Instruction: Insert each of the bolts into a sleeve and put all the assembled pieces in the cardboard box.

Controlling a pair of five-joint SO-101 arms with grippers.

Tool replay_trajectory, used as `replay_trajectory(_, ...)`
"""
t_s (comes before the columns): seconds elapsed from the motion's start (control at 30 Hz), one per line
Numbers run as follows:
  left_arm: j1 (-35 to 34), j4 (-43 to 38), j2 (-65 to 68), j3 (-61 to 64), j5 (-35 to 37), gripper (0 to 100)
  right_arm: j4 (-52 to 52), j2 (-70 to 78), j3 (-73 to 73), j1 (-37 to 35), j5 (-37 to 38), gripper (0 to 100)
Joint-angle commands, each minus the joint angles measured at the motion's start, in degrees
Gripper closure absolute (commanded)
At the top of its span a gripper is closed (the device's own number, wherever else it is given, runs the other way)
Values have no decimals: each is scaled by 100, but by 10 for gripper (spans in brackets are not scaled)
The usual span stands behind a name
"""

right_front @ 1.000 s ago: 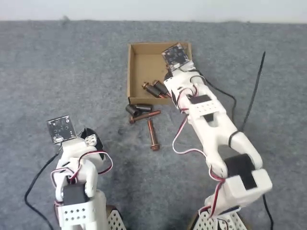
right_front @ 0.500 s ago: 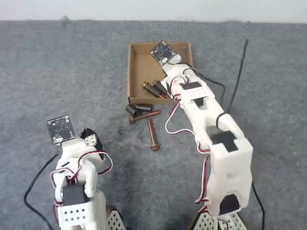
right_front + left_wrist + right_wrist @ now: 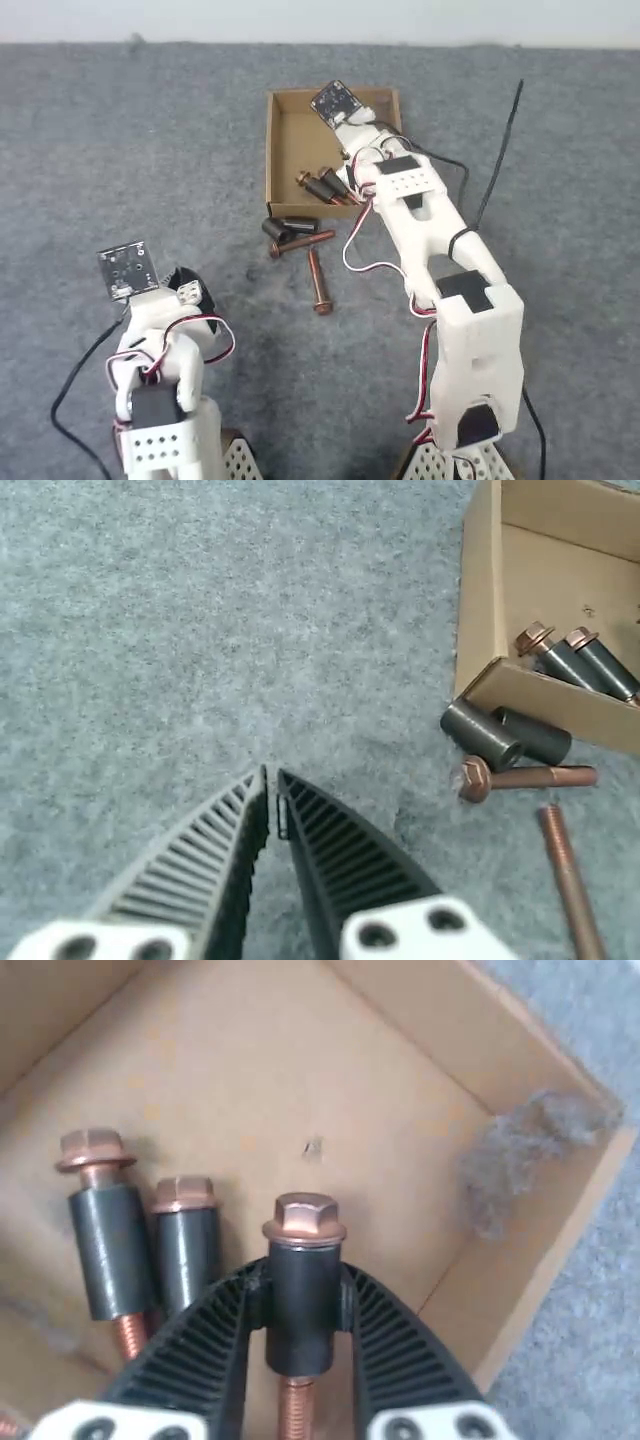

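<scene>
My right gripper (image 3: 300, 1290) is shut on an assembled piece, a copper bolt (image 3: 304, 1222) inside a dark sleeve, held just above the floor of the cardboard box (image 3: 300, 1070). Two other assembled pieces (image 3: 105, 1240) (image 3: 187, 1250) lie in the box beside it. In the high view this arm reaches into the box (image 3: 283, 140) near its front right. Outside the front wall lie two empty sleeves (image 3: 285, 228) and two loose bolts (image 3: 305, 240) (image 3: 318, 280). My left gripper (image 3: 270, 780) is shut and empty over the carpet, well short of the sleeves (image 3: 482, 735).
Grey carpet (image 3: 150, 150) covers the table all around the box. A black cable (image 3: 500, 170) runs along the right of the right arm. A tuft of grey fluff (image 3: 520, 1170) sits in the box's corner.
The right arm has lowered its assembled piece toward the floor of the box. The left arm has not moved.
</scene>
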Motion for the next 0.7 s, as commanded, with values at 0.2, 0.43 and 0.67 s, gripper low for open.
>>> replay_trajectory(0.2,-35,35,-44,-57,-70,989,488,-312,-624,-163,281,933)
replay_trajectory(0.43,-202,9,-70,-57,-281,989,1420,-1402,-598,-207,70,991)
replay_trajectory(0.67,-220,-149,-44,-57,-273,989,3530,-2246,-598,-611,-413,993)
